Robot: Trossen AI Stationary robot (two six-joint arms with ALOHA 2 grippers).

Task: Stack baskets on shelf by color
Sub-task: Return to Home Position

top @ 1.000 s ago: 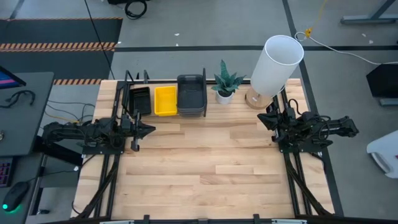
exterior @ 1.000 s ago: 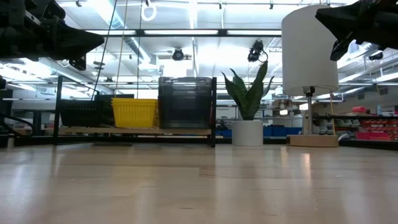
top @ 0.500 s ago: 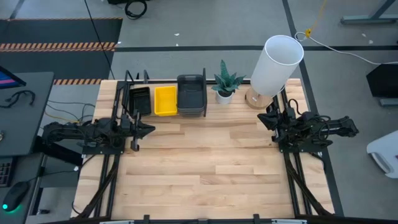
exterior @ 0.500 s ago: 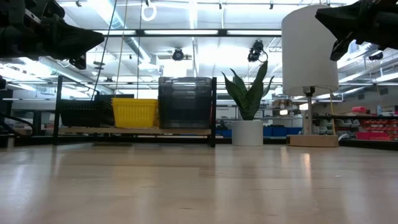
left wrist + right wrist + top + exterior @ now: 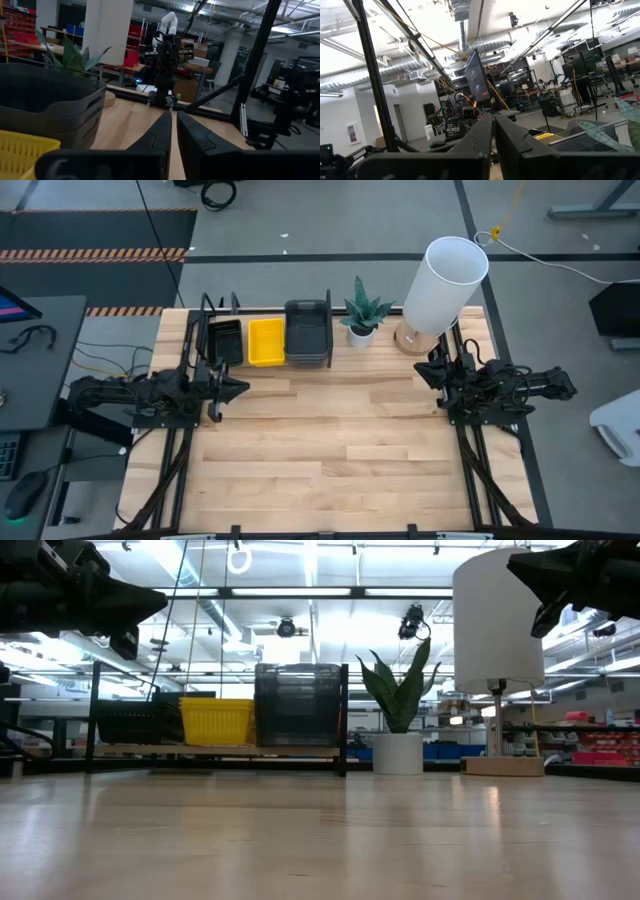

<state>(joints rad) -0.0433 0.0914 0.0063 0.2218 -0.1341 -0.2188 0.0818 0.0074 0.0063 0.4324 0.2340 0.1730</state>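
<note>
The shelf (image 5: 262, 363) stands at the table's far left. On its board rest a black slatted basket (image 5: 226, 340), a yellow basket (image 5: 265, 341) and a taller stack of dark grey baskets (image 5: 307, 332), side by side, each on its flat bottom. My left gripper (image 5: 240, 388) hovers shut just in front of the shelf, above the table, pointing toward the table's right edge. My right gripper (image 5: 422, 372) hovers shut at the table's right side, pointing left. In the left wrist view the grey stack (image 5: 45, 100) and the yellow basket (image 5: 20, 147) lie beside my fingers.
A white pot with a green plant (image 5: 361, 315) stands right of the shelf. A large white cylinder lamp (image 5: 440, 285) on a wooden foot stands at the far right, close to my right arm. Bare wooden tabletop (image 5: 330, 440) stretches between the arms and toward the near edge.
My left gripper has rolled a little about the line it points along, staying where it was. The baskets and my right arm have kept still.
</note>
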